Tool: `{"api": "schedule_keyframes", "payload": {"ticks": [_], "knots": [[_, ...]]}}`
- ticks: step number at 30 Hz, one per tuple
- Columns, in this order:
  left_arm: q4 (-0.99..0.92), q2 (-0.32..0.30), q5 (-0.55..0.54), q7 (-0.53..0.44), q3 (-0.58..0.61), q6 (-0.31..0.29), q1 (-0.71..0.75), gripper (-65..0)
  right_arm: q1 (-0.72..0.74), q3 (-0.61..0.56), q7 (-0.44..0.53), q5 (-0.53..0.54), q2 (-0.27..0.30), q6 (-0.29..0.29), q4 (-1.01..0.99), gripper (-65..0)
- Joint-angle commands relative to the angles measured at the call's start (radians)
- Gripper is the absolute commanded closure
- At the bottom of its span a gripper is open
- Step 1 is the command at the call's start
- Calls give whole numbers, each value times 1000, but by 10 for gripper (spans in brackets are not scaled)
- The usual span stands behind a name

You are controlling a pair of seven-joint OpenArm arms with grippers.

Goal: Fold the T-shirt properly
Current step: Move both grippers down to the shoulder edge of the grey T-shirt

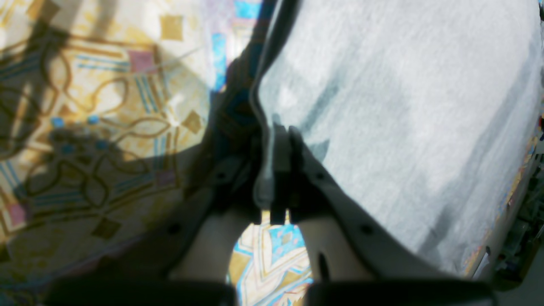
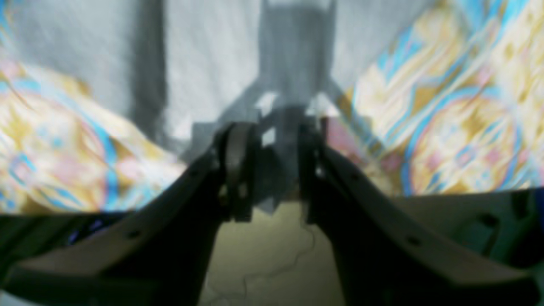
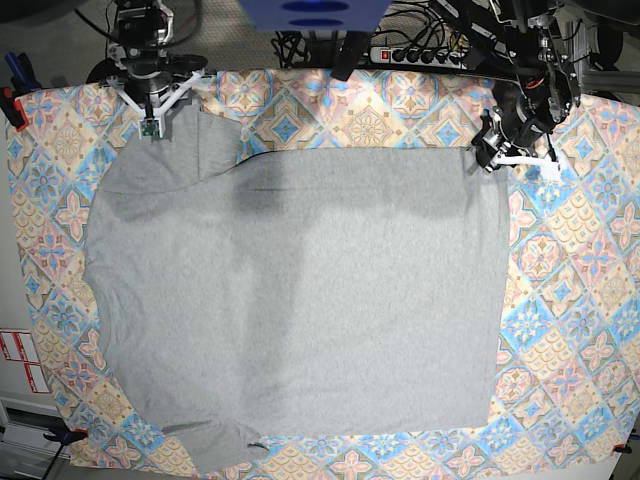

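T-shirt (image 3: 300, 300) is spread flat on worktop | left tool (image 1: 278, 187) is clamped on shirt edge, so it can be folded | right tool (image 2: 265, 170) is parted, empty, over shirt corner.

- Large plain heather-grey cotton T-shirt (image 3: 300, 300): soft knit cloth, matt, fine mottled weave, a few shallow creases toward 12 o'clock in the base view; a stitched, rolled hem shows in the left wrist view.
- Colourful tile-patterned tablecloth (image 3: 570, 300): printed cloth, flat and matt, blue, yellow and pink medallions, smooth lie.
- Left gripper (image 1: 280, 178): fingers look like moulded matt plastic, black all over, with small recessed screw holes.
- Right gripper (image 2: 272, 170): same matt plastic look, dark pads; blurred, finer texture unreadable.
- Pale floor at 6 o'clock in the right wrist view: smooth, dull, hairline cracks.
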Motion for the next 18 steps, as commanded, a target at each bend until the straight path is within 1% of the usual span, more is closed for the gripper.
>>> {"api": "schedule_keyframes", "payload": {"ticks": [1, 2, 4, 7, 10, 18], "knots": [[2, -2, 24, 42, 4, 15, 12, 0, 6, 18, 20, -7, 6, -3, 16, -174], [2, -2, 24, 42, 4, 15, 12, 0, 6, 29, 20, -7, 5, -3, 13, -174], [2, -2, 24, 42, 4, 15, 12, 0, 7, 61, 20, -7, -23, -3, 13, -178], [2, -2, 24, 42, 4, 15, 12, 0, 7, 109, 17, -7, -40, -3, 10, -231], [2, -2, 24, 42, 4, 15, 12, 0, 7, 115, 16, -7, -41, -3, 10, -283], [2, -2, 24, 42, 4, 15, 7, 0, 10, 109, 17, 7, -43, -3, -25, -289]]}}
